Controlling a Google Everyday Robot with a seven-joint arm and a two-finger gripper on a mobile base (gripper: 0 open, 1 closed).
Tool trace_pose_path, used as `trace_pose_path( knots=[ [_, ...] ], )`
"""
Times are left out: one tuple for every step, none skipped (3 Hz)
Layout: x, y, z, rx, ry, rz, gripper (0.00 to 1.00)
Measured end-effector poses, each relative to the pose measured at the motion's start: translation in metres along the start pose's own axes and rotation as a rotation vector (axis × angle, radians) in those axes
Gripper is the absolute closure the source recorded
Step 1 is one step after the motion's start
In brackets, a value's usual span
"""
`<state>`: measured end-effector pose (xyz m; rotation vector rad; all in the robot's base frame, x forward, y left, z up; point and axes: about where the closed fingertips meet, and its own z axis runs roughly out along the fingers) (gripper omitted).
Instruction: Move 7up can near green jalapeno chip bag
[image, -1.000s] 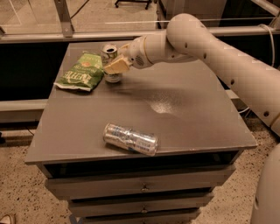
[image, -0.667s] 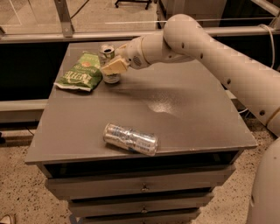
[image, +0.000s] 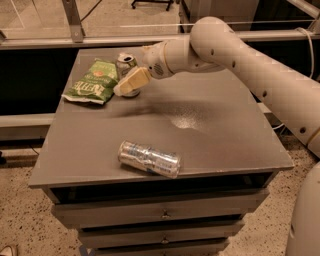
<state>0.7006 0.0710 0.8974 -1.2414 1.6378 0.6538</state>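
Tabletop: I see a flat grey tabletop (image: 210, 135) on a cabinet of drawers (image: 162, 216), with a dull sheen near its middle.
Room: A speckled floor (image: 20, 220) lies below, a metal rail (image: 100, 41) runs along the far side, and there is pale flooring beyond it.
Arm: The white arm (image: 240, 55) comes in from the right, cut off at the frame edge, and reaches across to the far left part of the tabletop.
Gripper: The gripper (image: 131, 83) sits right at the 7up can (image: 125, 62), its cream end slanting across the can's front.
Jaws: They are wide open, not clenched on the can.
7up can: It stands upright at the far left, with its top showing above the gripper and its base below. It is just right of the bag, possibly touching its edge.
Green jalapeno chip bag: The green jalapeno chip bag (image: 92, 82) lies flat near the far left corner.
Other can: A silver-blue can (image: 149, 159) lies on its side near the front edge, well apart from the rest.
Hidden: The 7up can's logo is covered, and a white body at the lower right is cut off.
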Motion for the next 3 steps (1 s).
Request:
trace_pose_path(
  knots=[
    [0.015, -0.025, -0.07, 0.049, -0.081, 0.027, 0.0],
    [0.034, -0.054, -0.162, 0.125, -0.198, 0.078, 0.0],
    [0.036, -0.058, -0.177, 0.145, -0.21, 0.085, 0.0]
  ],
)
